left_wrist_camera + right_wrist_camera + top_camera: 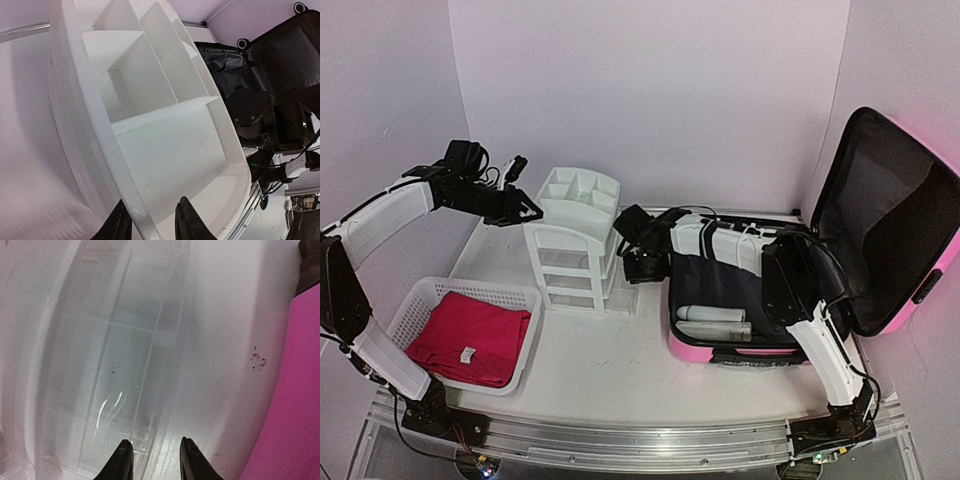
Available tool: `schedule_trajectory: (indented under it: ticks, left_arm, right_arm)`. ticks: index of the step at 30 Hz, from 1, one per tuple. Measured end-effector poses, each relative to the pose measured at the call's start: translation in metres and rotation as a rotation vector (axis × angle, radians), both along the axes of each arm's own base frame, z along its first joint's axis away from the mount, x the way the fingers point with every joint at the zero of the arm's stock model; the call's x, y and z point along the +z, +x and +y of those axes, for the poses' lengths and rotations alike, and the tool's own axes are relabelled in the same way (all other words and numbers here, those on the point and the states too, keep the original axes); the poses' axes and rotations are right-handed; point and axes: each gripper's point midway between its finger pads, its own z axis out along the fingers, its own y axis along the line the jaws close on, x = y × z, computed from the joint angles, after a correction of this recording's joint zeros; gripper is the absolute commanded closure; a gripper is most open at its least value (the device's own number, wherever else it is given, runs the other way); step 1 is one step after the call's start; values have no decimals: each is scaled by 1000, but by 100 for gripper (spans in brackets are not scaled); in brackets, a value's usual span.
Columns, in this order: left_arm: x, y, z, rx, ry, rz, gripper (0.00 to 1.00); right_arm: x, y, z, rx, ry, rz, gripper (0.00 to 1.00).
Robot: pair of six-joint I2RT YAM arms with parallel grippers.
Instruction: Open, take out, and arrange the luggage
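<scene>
The pink luggage [720, 352] lies open at the right, its lid [895, 215] standing up against the wall. White bottles [712, 318] and a clear pouch [725, 238] lie in its black-lined base. Its pink shell shows at the right edge of the right wrist view [295, 390]. My right gripper [638, 262] has the edge of a clear drawer between its fingers, low between the luggage and the white drawer organizer [575, 240]; its wrist view [156, 462] faces a clear drawer front [115, 365]. My left gripper [527, 208] is open, its fingers straddling the rim of the organizer's top tray [150, 150].
A white mesh basket [420, 295] with a folded red cloth [470, 335] sits at the near left. The organizer stands mid-table. White walls close in the back and both sides. A metal rail runs along the near edge.
</scene>
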Motion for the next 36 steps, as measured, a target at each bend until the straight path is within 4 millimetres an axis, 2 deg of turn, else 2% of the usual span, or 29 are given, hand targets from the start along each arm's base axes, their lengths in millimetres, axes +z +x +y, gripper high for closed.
schedule_trajectory:
  ticks: [4,8,12,16,22,24,26,28,31,33,34,36]
  left_arm:
    - [0,1,2,12,-3,7,71]
    - [-1,2,4,23,-4,12,70]
    - [-1,4,6,32,1,10,70]
    - [-1,4,7,37,1,11,70]
    - [-1,5,8,40,-1,13,70]
    - [-1,5,8,39,-2,13,70]
    - [-1,5,8,39,-2,13,70]
    - [-1,5,8,39,-2,14,70]
    - [-1,5,8,38,-3,14,70]
    - [0,4,8,38,-4,14,70]
    - [0,5,8,38,-4,14,69]
    - [0,4,8,37,-5,14,70]
  right_arm:
    - [4,-3,-10,-13,-100,-56,68]
    - [14,-1,-28,-57,-205,-99,68]
    - [19,0,-34,-96,-231,-123,66]
    - [19,-1,-35,-96,-240,-127,57]
    - [23,-10,-16,4,-162,-79,30]
    - [36,-17,-14,48,-128,-77,21]
    - [58,-26,-17,93,-104,-83,15]
    - [90,-37,-30,154,-93,-107,13]
    - [142,-48,-56,222,-88,-186,10]
    - [162,-55,-78,252,-98,-221,10]
    - [167,-60,-92,264,-107,-221,9]
    - [165,-68,-120,282,-111,-179,7]
